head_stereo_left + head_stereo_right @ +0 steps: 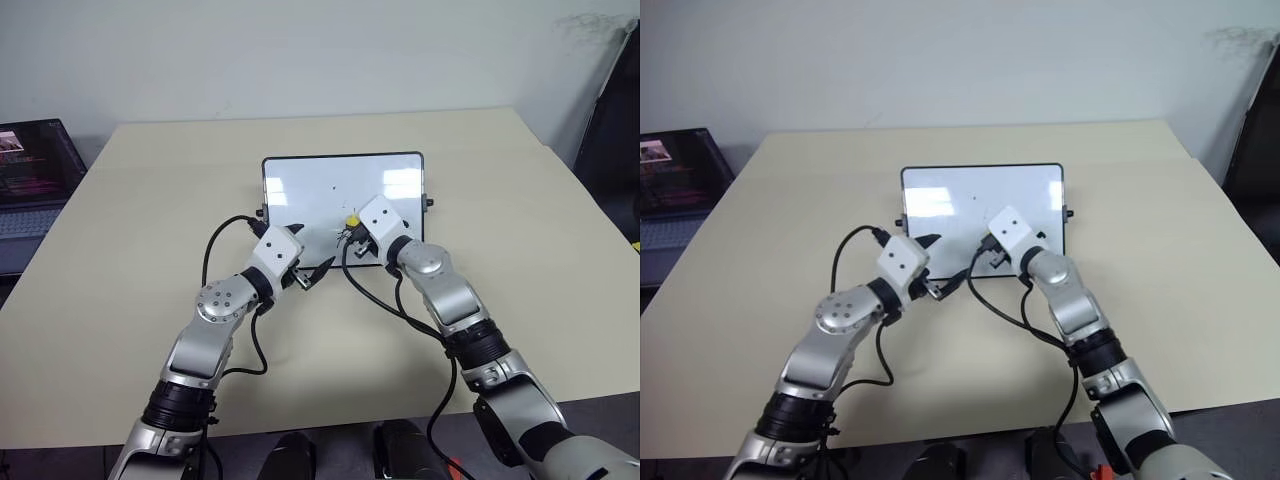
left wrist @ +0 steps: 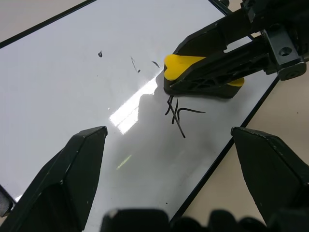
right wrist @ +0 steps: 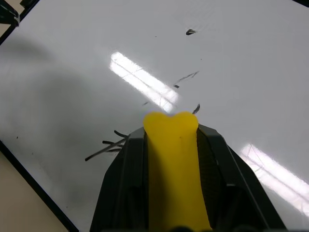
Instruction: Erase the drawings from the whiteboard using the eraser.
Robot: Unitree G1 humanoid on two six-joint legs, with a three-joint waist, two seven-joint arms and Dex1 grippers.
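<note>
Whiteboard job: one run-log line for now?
right gripper: shut on eraser, on whiteboard | drawings: one scribble left, faint specks | left gripper: open

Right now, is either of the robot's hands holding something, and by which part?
The right hand grips the small yellow block eraser by its long sides, one end poking out over the whiteboard. The left hand is open, holding nothing.

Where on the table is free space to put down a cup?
The table is bare between the whiteboard and its left edge, also right of the board and behind it. It is crowded at the board's near edge, where the left gripper and right gripper with the eraser work.
</note>
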